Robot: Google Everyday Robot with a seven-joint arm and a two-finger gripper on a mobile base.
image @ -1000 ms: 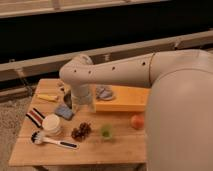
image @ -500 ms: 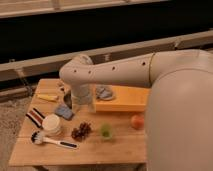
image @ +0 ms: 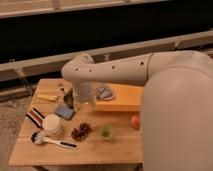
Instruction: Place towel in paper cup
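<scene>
Towel [image: 104, 92] lying in yellow box [image: 122, 98], just beside empty, wide-open claw [image: 81, 104]. Centre over folds, pinch bunched middle, lift clear before crossing to paper cup [image: 52, 123].

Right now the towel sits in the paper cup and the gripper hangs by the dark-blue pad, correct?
Not quite. The towel is not in the paper cup. It lies outside it, in the yellow box. The rest holds: the gripper hangs open by the dark-blue pad. The camera view shows this.
</scene>
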